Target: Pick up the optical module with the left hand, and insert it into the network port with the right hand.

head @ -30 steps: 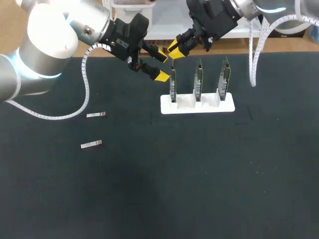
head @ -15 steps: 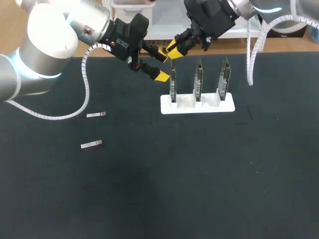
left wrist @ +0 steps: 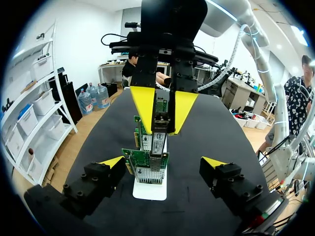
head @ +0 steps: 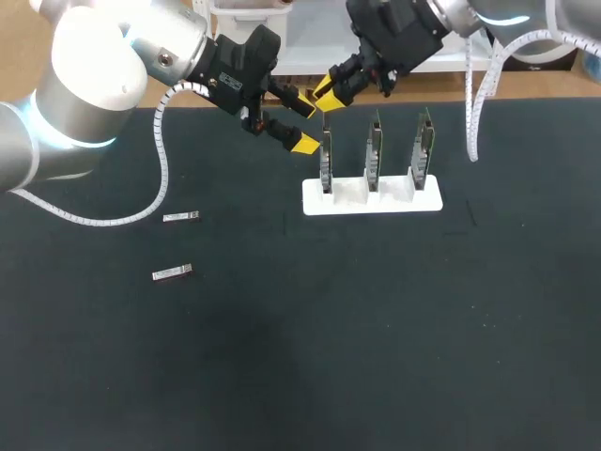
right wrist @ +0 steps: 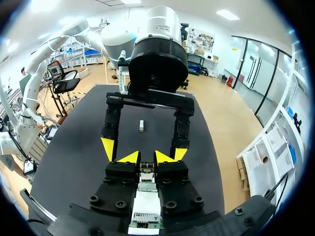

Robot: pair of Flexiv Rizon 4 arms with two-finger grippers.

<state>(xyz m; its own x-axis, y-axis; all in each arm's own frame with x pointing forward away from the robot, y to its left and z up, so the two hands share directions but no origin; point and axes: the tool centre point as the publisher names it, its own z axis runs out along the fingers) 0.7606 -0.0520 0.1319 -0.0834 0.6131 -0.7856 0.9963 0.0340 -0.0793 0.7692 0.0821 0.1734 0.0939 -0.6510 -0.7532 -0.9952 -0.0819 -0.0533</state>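
Insertion step in hand. The right gripper (head: 327, 94) is held over the end card of the row, its yellow fingers drawn close and clamped, as far as can be judged, on a small metal piece taken to be the optical module (left wrist: 160, 120), which hangs upright just above the nearest network card (head: 326, 162). Whether the module has entered the network port (left wrist: 158, 160) cannot be told from these views; it is judged to be at the mouth, not seated. The left gripper (head: 302, 122) is parked just beside the same card with fingers spread wide and nothing between them, so the hand-over is judged done. Next move, as judged: a straight push down along the card's port axis, module kept square to the cage, then release; tilt would risk jamming or rocking the card. Three cards are stood upright in a white stand (head: 394, 200). Two spare modules (head: 180, 217) (head: 172, 273) are lying flat, well apart from the stand, on the black mat (head: 376, 338). Working room is tight: both grippers are crowded at one card, nearly touching.
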